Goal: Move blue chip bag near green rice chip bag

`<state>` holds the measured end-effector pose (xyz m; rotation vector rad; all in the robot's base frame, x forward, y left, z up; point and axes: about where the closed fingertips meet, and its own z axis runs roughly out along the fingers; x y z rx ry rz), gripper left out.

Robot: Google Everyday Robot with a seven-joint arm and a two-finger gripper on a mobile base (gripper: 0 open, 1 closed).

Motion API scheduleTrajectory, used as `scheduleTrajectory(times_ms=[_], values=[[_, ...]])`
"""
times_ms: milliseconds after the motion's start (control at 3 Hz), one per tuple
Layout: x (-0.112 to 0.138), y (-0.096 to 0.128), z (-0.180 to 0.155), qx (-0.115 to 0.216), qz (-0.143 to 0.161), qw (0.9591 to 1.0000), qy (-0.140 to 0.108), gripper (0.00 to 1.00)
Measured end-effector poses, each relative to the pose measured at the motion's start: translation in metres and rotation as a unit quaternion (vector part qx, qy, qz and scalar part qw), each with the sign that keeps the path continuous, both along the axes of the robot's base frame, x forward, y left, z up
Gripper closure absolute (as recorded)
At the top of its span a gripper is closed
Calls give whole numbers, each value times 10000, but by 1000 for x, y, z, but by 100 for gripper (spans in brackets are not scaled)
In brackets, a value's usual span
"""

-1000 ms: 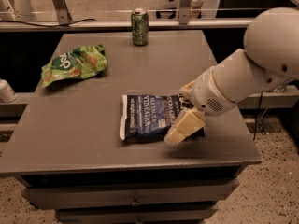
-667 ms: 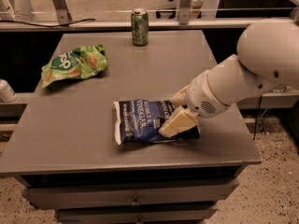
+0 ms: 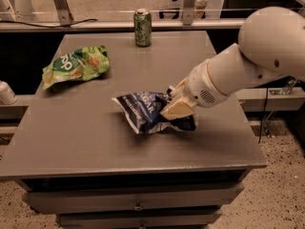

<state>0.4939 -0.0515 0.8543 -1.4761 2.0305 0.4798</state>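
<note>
The blue chip bag [image 3: 143, 111] lies crumpled near the middle of the grey table [image 3: 95, 147], its left end lifted a little. My gripper [image 3: 174, 107] is at the bag's right end with its tan fingers closed on the foil. The white arm reaches in from the right. The green rice chip bag [image 3: 75, 65] lies flat at the table's left rear, well apart from the blue bag.
A green drink can [image 3: 143, 27] stands upright at the table's back edge. A metal rail and frame legs run behind the table. Drawers sit below the table's front edge. A pale object [image 3: 5, 93] sits at the far left.
My gripper has dragged the blue bag leftward across the table toward the green bag. The bag has bunched up and its left end has risen.
</note>
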Motion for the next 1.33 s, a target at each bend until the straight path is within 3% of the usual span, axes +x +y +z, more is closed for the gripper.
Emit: scheduleTrajectory(times_ms=[333, 667, 1000, 1333], values=[[24, 10, 27, 30, -20, 9997, -230, 100], [53, 36, 65, 105, -119, 9984, -534, 100], [53, 36, 65, 105, -118, 9984, -534, 100], [70, 36, 68, 181, -221, 9970, -717, 100]])
